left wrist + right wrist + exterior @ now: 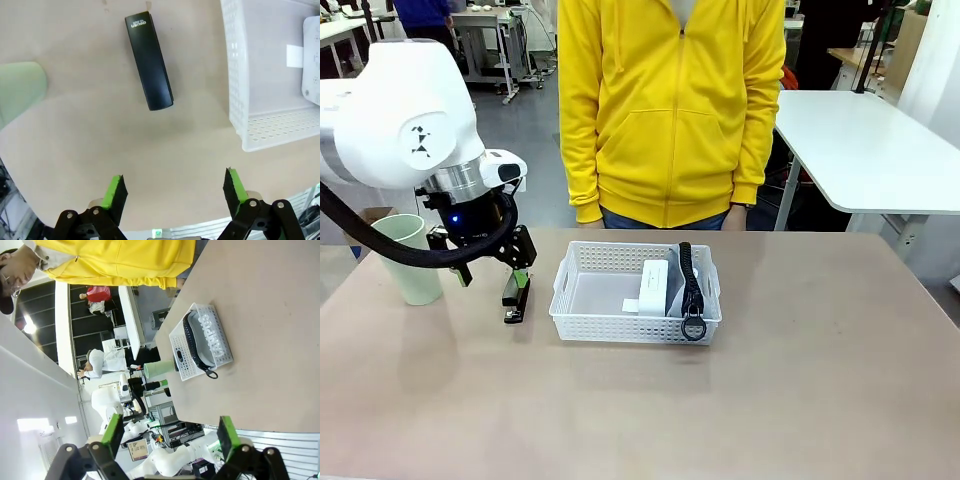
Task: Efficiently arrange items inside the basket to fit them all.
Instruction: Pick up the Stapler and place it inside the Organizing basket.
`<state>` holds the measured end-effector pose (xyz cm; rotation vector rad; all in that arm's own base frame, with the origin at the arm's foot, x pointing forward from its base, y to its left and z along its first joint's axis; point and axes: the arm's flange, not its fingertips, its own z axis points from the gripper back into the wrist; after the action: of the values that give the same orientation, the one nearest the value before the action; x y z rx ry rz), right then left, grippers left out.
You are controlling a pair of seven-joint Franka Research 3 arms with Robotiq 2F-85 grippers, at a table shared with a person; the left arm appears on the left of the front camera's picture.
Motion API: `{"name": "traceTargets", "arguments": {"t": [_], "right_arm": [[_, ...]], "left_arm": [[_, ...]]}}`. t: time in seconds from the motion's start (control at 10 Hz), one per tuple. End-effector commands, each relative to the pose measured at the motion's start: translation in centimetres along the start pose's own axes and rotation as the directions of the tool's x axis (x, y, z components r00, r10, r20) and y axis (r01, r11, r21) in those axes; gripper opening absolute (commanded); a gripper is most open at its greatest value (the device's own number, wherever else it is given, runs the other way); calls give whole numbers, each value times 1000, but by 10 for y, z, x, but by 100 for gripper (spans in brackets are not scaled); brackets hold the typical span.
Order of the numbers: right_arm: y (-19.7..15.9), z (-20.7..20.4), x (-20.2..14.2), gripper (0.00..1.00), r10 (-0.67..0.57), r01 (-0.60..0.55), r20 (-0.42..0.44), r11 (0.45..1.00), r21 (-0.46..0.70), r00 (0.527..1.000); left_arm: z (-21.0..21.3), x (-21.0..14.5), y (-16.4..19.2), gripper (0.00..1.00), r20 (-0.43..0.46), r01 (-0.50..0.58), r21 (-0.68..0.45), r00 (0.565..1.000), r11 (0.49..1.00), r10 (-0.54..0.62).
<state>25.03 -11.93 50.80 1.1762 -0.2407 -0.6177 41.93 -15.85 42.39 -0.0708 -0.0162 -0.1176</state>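
Observation:
The white lattice basket (578, 318) stands mid-table. Inside it a small white block (655, 285) lies beside the grey CAMPUS pouch (677, 290), which stands on edge along the right wall with its black ring (693, 327) hanging over the front rim. A black stapler (515, 300) lies on the table left of the basket, and a pale green cup (408, 258) stands farther left. My left gripper (492, 272) hovers open just above the stapler (149, 62), its own fingers (116, 192) empty. My right gripper (167, 435) is open and empty, well away from the basket (186, 357) and pouch (210, 337).
A person in a yellow hoodie (670, 110) stands at the far edge behind the basket. A white table (870, 150) stands at the back right. Bare tabletop (800, 400) runs across the front and right.

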Motion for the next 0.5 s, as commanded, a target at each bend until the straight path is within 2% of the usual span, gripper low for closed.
{"name": "traceTargets", "arguments": {"t": [0.0, 0.3, 0.4], "right_arm": [[5, 0, 0, 100, -2, 2, 0, 1000, 21, 1000], [5, 0, 0, 100, -2, 2, 0, 1000, 21, 1000], [5, 0, 0, 100, -2, 2, 0, 1000, 21, 1000]], "left_arm": [[-1, 1, -1, 100, -1, 8, 2, 1000, 1000, -8], [0, 0, 0, 100, -1, 2, 0, 1000, 1000, -2], [-10, 8, 0, 100, 32, -3, -34, 999, 999, 5]]}}
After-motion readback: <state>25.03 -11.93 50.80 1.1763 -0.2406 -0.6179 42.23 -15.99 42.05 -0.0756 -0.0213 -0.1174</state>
